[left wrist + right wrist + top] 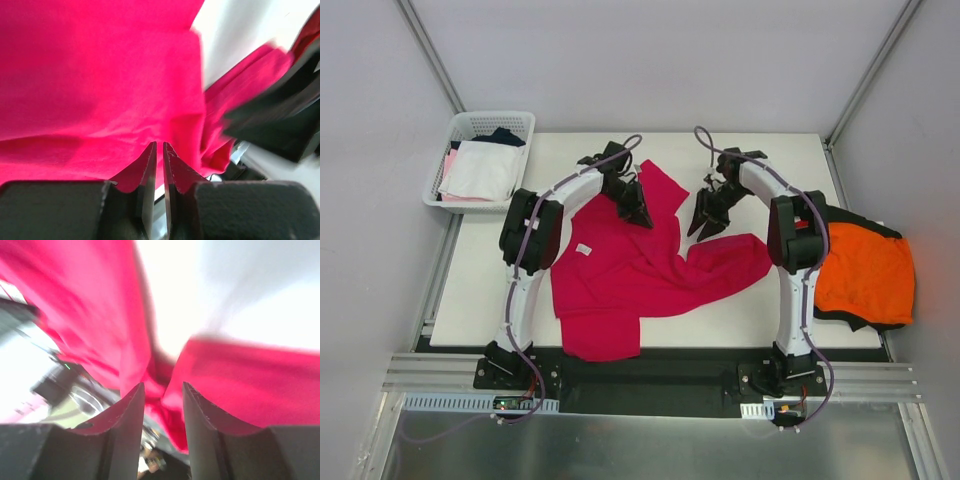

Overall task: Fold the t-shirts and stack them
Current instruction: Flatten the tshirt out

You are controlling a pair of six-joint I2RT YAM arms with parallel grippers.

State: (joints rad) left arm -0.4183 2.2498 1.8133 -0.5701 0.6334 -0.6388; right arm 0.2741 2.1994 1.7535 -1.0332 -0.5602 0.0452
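Left gripper (159,144): fingers nearly together, empty above the red shirt (620,270).
Right gripper (163,385): fingers apart, nothing between.
Danger: that side may snag, so the shirt bunches up.

spread t-shirt (620,275) on table (480,290), basket (470,125) far left, second t-shirt (865,270) right

We've got bare table (480,290) on the left, crimson shirt (620,280) filling the middle, orange shirt (865,275) crowding the right edge.
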